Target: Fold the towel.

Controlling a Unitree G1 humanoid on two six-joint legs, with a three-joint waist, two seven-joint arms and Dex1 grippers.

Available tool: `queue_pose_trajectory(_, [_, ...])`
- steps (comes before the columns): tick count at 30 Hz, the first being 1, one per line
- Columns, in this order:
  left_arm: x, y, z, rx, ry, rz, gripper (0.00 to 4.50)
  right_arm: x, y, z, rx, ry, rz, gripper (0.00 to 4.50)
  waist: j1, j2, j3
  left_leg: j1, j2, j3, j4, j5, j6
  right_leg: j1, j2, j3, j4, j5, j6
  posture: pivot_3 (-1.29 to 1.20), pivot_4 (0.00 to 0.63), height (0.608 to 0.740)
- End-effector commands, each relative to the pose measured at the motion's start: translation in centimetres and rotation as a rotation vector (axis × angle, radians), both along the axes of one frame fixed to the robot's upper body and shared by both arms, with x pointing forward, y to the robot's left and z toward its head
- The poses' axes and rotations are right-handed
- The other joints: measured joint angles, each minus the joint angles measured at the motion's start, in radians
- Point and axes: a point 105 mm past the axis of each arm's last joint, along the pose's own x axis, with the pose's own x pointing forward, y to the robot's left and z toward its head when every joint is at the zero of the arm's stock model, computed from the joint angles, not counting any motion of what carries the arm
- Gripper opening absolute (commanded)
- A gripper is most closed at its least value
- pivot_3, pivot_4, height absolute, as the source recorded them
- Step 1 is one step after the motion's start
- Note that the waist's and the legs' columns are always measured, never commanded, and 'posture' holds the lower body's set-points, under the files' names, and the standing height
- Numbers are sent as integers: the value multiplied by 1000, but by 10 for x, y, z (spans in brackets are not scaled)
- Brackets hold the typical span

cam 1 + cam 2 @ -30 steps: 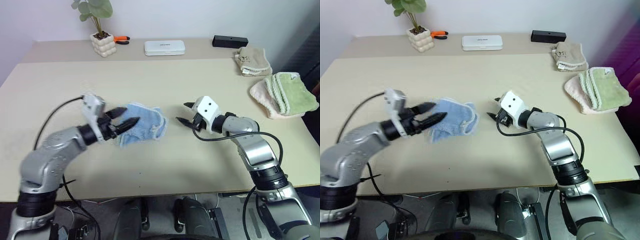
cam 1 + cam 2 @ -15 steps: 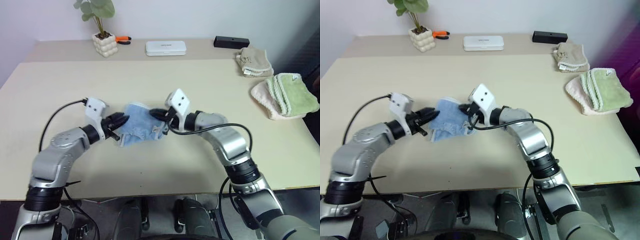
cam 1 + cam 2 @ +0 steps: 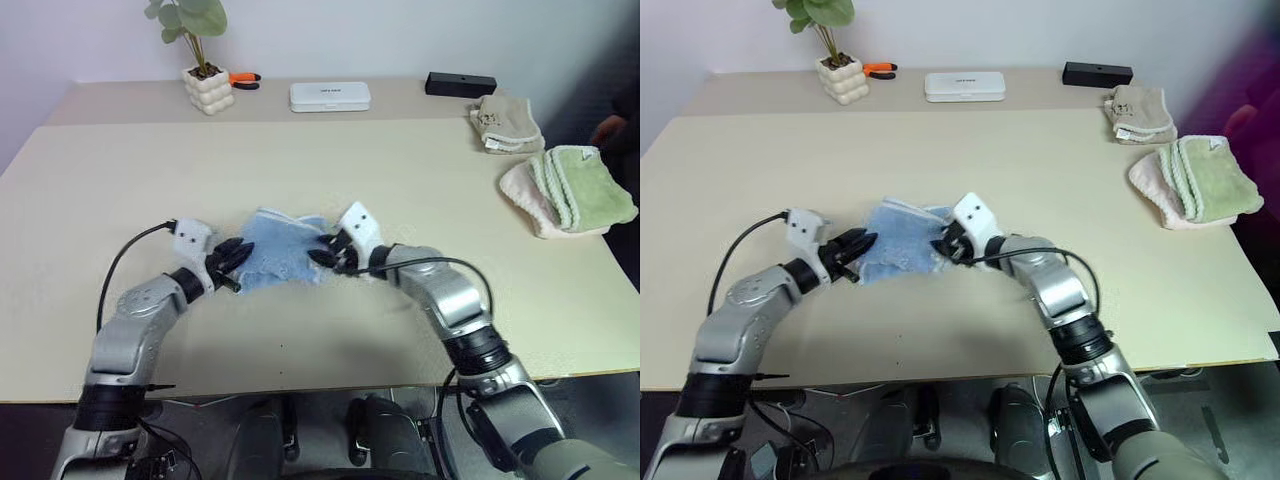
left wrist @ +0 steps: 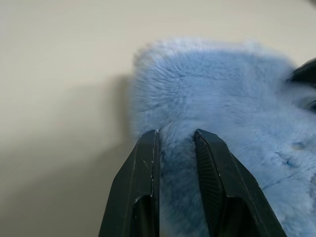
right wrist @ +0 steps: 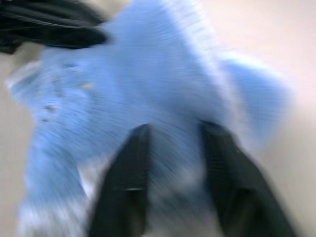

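Around the middle of the worktop (image 3: 330,330), the towel (image 3: 278,252) lies bunched between the two claws. The left claw (image 3: 229,256) is at the towel's left edge, its black fingers (image 4: 213,163) clenched on a fold of the blue pile. The right claw (image 3: 328,250) is at the towel's right edge, its fingers (image 5: 123,182) parted and lying on the cloth, grasping nothing clearly. Farther back on the right, well apart, lie pink and green folded towels (image 3: 568,190) and a beige cloth (image 3: 505,123).
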Motion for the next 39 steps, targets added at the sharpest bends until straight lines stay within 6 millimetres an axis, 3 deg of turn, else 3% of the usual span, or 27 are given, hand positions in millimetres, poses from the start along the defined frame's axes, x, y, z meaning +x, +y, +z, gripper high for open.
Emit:
queue_pose_trajectory(1, [-18, 13, 33, 44, -124, -12, 1050, -2, -11, 18, 99, 60, -51, 3709, -3, 0, 0, 0, 0, 0, 0, 0, 0, 0, 0, 0, 0, 0, 0, 0, 150, 740])
queue_pose_trajectory(2, [-23, 15, 35, 60, -133, -18, 1050, -3, -13, 18, 112, 88, -62, 4223, -4, 0, 0, 0, 0, 0, 0, 0, 0, 0, 0, 0, 0, 0, 0, 0, 150, 740])
queue_pose_trajectory(3, [-28, 16, 37, 76, -139, -29, 1050, -3, -14, 17, 125, 120, -69, 4456, -2, 0, 0, 0, 0, 0, 0, 0, 0, 0, 0, 0, 0, 0, 0, 0, 150, 740])
queue_pose_trajectory(8, [-53, 17, 37, 139, -127, -111, 1050, 0, -5, 2, 220, 320, -95, 4456, -2, 1, 0, 0, 0, 0, -1, -1, 0, -1, 0, 0, 0, 0, 0, 0, 150, 740])
queue_pose_trajectory(16, [-67, 14, 33, 145, -105, -112, 1050, 3, 30, -13, 288, 489, -51, 4456, -4, 1, 0, -1, 0, 1, -1, -1, 1, -1, 0, 0, -1, 0, -1, 0, 150, 740])
queue_pose_trajectory(19, [-69, 12, 31, 143, -102, -108, 1050, 5, 41, -7, 348, 521, -33, 3602, -7, 1, 0, 0, 0, 1, -1, -1, 1, -1, 1, 0, -1, 0, -1, 0, 150, 740])
queue_pose_trajectory(26, [-71, 10, 29, 141, -91, -99, 1050, 4, 41, 13, 433, 516, -7, 32, -3, 1, 1, -1, 0, 1, -1, -1, 1, -2, 1, 0, -1, 0, -1, 0, 150, 740])
queue_pose_trajectory(29, [-67, 8, 27, 140, -89, -105, 1050, 18, 19, 38, 541, 421, -92, 32, 1, 1, 1, -2, 0, 1, -1, -1, 1, -2, 0, 0, -1, 0, -1, 0, 150, 740])
queue_pose_trajectory(32, [-65, 7, 27, 139, -90, -106, 1050, 25, 8, 47, 579, 380, -147, 32, 0, 1, 1, -2, 0, 1, -1, -1, 1, -2, 0, 0, -2, 0, -1, 0, 150, 740])
queue_pose_trajectory(34, [-59, 0, 29, 123, -102, -124, 1050, 55, -50, 67, 699, 271, -389, 32, 0, 2, 1, -2, 0, 1, -2, -1, 1, -2, 0, 0, -2, 0, -1, 0, 150, 740])
queue_pose_trajectory(35, [-55, -5, 29, 115, -107, -140, 1050, 69, -94, 79, 788, 207, -561, 32, 6, 2, 2, -2, 0, 1, -2, -1, 1, -2, 0, 0, -2, 1, -1, 0, 150, 740])
queue_pose_trajectory(36, [-52, -9, 29, 110, -110, -151, 1050, 76, -123, 86, 852, 170, -673, 32, 10, 3, 2, -2, 0, 1, -2, -1, 1, -2, 0, 0, -2, 1, -1, 0, 150, 740])
queue_pose_trajectory(39, [-45, -19, 29, 94, -118, -178, 1050, 82, -172, 80, 934, 162, -873, 32, 9, 3, 2, -3, -4, 1, -2, -2, 3, -2, -3, 0, -3, 0, -1, 0, 150, 740])
